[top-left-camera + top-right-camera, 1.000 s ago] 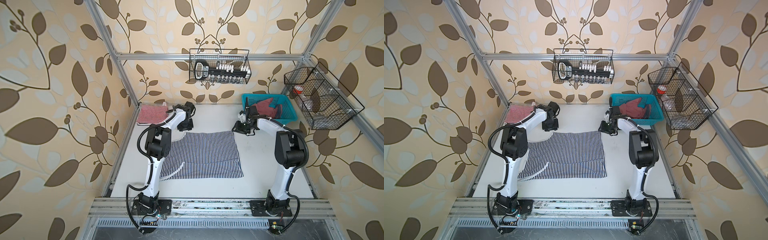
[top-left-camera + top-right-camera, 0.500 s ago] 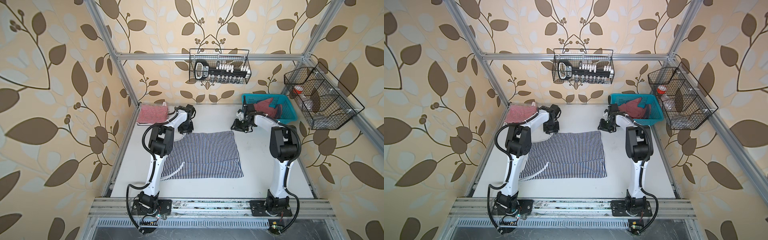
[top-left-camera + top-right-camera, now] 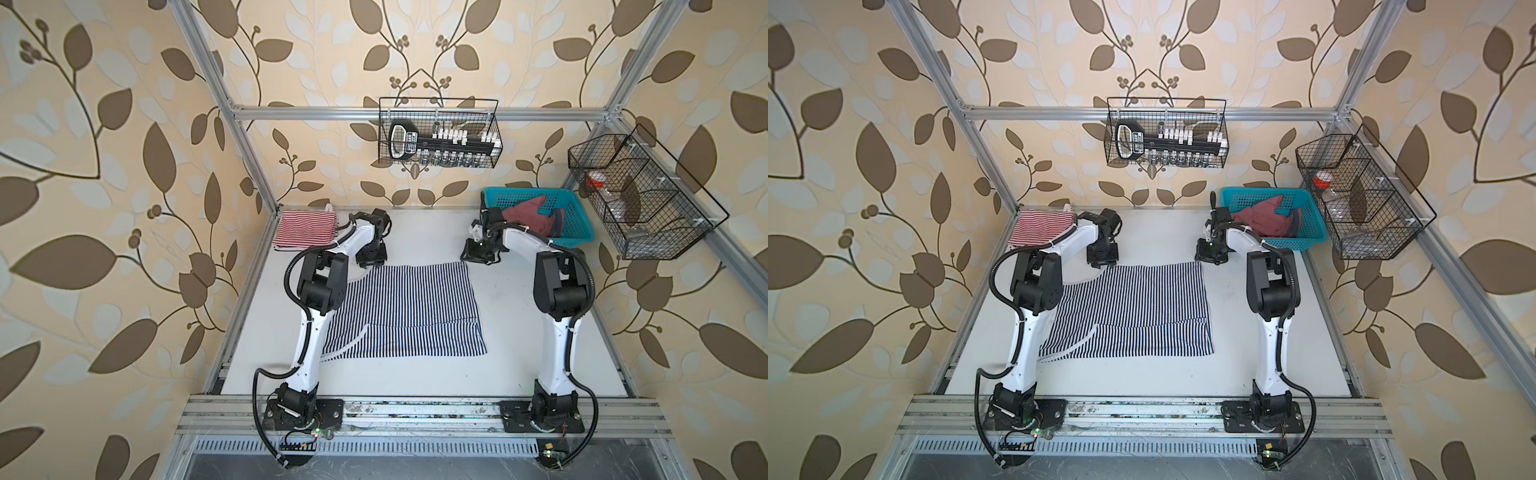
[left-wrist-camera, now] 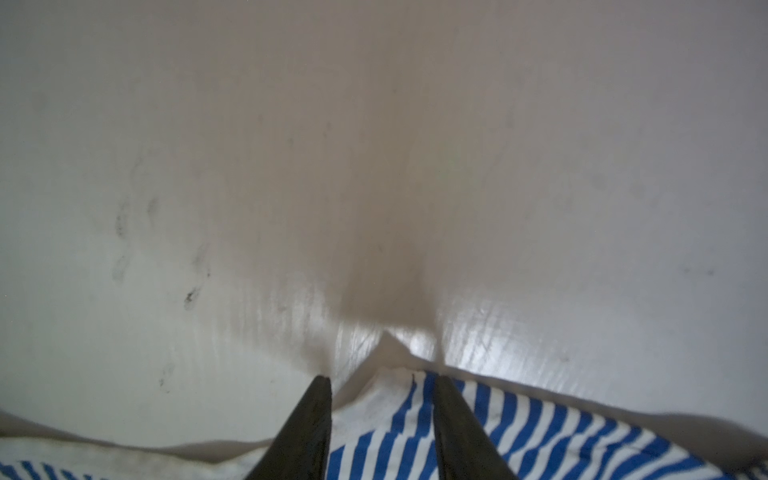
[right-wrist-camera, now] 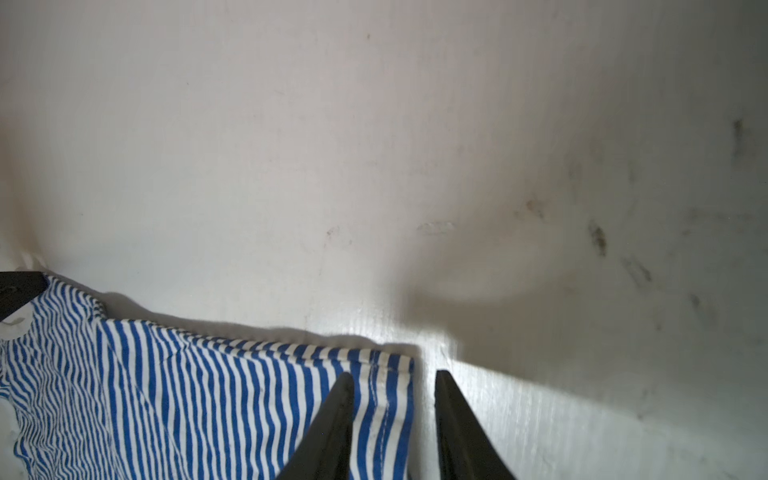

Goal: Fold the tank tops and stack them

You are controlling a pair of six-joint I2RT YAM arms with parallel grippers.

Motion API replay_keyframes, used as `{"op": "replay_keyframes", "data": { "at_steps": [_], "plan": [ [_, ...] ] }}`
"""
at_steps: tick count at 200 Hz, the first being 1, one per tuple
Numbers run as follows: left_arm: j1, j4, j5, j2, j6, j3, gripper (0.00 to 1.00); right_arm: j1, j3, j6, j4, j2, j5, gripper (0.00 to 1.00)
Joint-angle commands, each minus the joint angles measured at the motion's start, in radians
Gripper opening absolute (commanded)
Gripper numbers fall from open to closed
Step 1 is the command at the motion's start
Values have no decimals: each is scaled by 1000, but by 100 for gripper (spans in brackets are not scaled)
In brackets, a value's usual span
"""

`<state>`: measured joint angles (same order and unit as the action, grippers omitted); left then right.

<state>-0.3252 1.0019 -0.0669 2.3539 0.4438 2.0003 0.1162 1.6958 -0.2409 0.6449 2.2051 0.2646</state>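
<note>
— What are the left arm [image 3: 309, 332] and right arm [image 3: 559, 345] doing?
— Reaching forward, elbows bending, wrists pointing down. The left gripper [image 4: 380, 380] and right gripper [image 5: 395, 376] are holding jaws partly apart.

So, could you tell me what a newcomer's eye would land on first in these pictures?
The navy-and-white striped tank top spread flat mid-table stands out, with the left gripper and right gripper open at its two far corners. Next come the folded red-and-white striped tank top in the far left corner and the dusty red tank top heaped in the turquoise basket at far right.
</note>
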Motion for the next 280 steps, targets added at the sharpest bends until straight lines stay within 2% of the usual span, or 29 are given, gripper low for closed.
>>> {"op": "replay_keyframes", "data": {
  "at_steps": [1,68,185,237,269,280],
  "plan": [
    [11,23,12,-8,-16,41,42,14,48,24,49,43,-46,31],
    [12,25,20,-2,-23,78,39,24,56,25,65,62,-48,23],
    [18,35,18,28,-38,65,31,23,48,24,68,47,-37,2],
    [28,17,29,35,-36,61,19,23,38,28,68,35,-32,0],
    [29,11,31,28,-33,61,9,23,9,31,44,4,-24,0],
    [29,10,31,23,-31,61,3,23,4,33,41,-7,-21,0]
  ]
}}
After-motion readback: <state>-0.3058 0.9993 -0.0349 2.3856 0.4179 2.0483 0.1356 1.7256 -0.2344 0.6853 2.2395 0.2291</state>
